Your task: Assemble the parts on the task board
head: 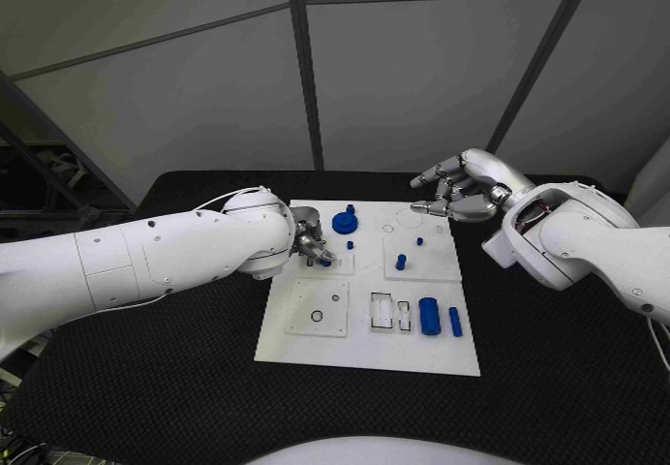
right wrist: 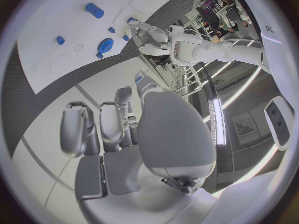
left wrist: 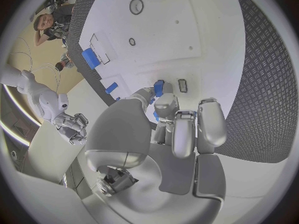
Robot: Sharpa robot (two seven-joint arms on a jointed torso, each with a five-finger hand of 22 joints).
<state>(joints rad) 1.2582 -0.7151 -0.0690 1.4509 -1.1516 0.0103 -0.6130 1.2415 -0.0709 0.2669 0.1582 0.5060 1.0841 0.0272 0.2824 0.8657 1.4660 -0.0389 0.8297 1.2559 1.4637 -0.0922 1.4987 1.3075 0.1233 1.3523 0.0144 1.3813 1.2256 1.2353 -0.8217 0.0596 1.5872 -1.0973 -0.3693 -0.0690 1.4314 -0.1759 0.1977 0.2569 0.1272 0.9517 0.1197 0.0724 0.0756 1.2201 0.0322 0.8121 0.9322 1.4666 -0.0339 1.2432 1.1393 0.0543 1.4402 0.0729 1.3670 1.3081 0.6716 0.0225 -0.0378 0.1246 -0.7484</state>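
Observation:
The white task board (head: 366, 339) lies in the middle of the black table. My left hand (head: 313, 242) is over the board's left back part and pinches a small blue part (left wrist: 158, 88) between its fingertips, close above the board (left wrist: 168, 30). My right hand (head: 455, 188) hovers above the board's back right corner with its fingers apart and nothing in them. A blue gear-like piece (head: 345, 225) stands near the back edge. A short blue peg (head: 401, 261) stands in the middle. A thick blue cylinder (head: 430, 316) and a slim blue piece (head: 455, 321) lie at the front right.
Empty outlined recesses (head: 389, 312) and a ring mark (head: 319, 316) sit on the board's front half. Black table (head: 139, 378) surrounds the board on all sides. My left forearm (head: 154, 262) crosses the table's left side.

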